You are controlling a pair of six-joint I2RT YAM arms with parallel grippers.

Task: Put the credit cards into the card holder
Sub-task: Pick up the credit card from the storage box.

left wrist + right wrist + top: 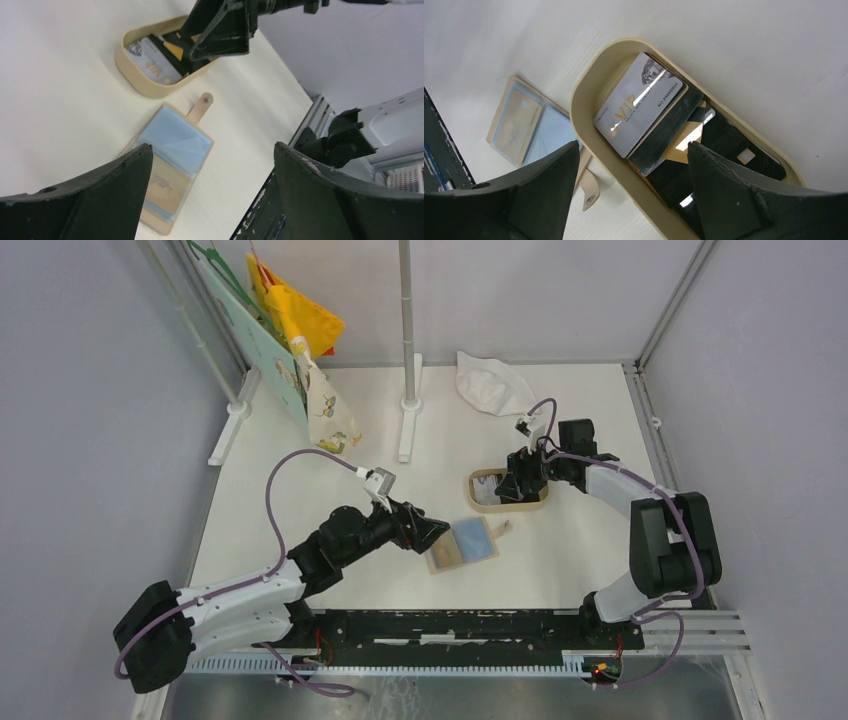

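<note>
Right now the cards lie in a loose overlapping pile inside the tray, none lifted. The grey card is on top toward 10 o'clock of the pile, with black ones and an orange-gold one under it toward 4 o'clock. The right gripper hangs just over the tray, spread wide astride the pile, with nothing held. In the top view the holder lies unfolded on the surface at 7 o'clock from the tray, near but apart, blue lining up. A pale card-like shape shows in one pocket; whether it is a card I cannot tell. The left gripper sits at 9 o'clock of the holder, just beside its edge, likewise wide open and empty.

The cards look stiff, light and slick, and they lie flat, so a pinch from straight above would likely slip. The better hold seems to be the grey card's long edges, or the end overhanging the others, tipped up against the tray wall. The holder looks soft and light and would probably skid under an entering card, so the left gripper may need to pin it.
</note>
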